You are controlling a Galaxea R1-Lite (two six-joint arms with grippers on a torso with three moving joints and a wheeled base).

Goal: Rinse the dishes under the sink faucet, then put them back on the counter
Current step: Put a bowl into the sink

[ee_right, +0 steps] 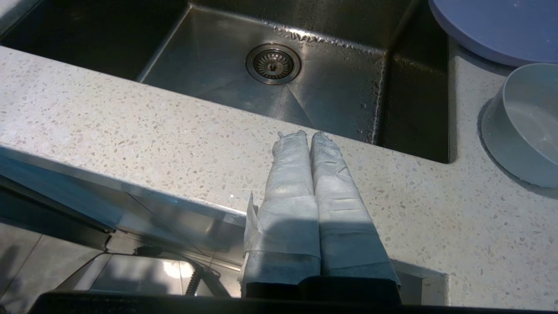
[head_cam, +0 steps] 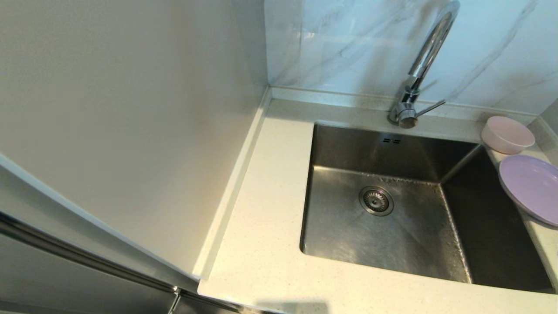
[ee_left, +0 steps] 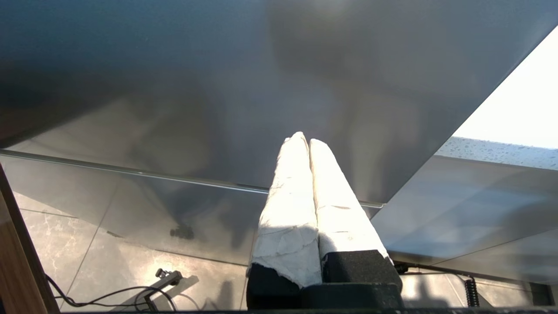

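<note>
The pale pink bowl (head_cam: 507,134) stands upright on the counter (head_cam: 261,218) at the sink's back right corner. The lilac plate (head_cam: 532,187) (ee_right: 501,26) lies flat just in front of it, its rim overhanging the steel sink (head_cam: 340,235) (ee_right: 331,87). The chrome faucet (head_cam: 425,61) arches over the basin, and no water shows. Neither gripper appears in the head view. My right gripper (ee_right: 304,134) is shut and empty over the counter's front strip (ee_right: 130,131). My left gripper (ee_left: 304,138) is shut and empty, low in front of a grey cabinet panel.
A pale grey bowl (ee_right: 523,126) sits on the counter nearer than the plate, right of the sink. The strainer drain (head_cam: 376,200) lies mid-basin. A tall white side panel (head_cam: 130,109) walls off the left. Marble-veined tiles (head_cam: 340,43) stand behind the faucet.
</note>
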